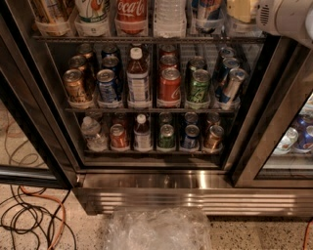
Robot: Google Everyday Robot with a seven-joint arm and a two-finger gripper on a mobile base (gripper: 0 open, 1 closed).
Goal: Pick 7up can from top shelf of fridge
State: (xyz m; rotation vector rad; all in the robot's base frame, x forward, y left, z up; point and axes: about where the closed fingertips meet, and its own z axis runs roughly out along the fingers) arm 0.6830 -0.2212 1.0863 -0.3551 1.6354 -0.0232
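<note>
White arm housing (288, 19) fills the top right corner, in front of the upper right part of the fridge (195, 200). The gripper lies outside the view, past that housing. It is closed, but how it stands to the can cannot be told.

7up can (93, 10): pale whitish body with green lettering, upright in a clear cup tray (93, 30) on the top shelf (146, 38), second from the left. Its upper part is cut off by the frame edge. A tan can (49, 10) stands just beside it on the left and a Coca-Cola can (131, 10) just beside it on the right, then a water bottle (169, 14). The can is well apart from the arm housing, towards the other end of the row.

Shelf below: rows of cans and one bottle, among them a red can (169, 85) and a dark green can (199, 87). The lowest shelf holds smaller cans and bottles.

Floor: orange and black cables (34, 219) at left. Crumpled clear plastic (156, 229) lies before the ribbed steel base.
</note>
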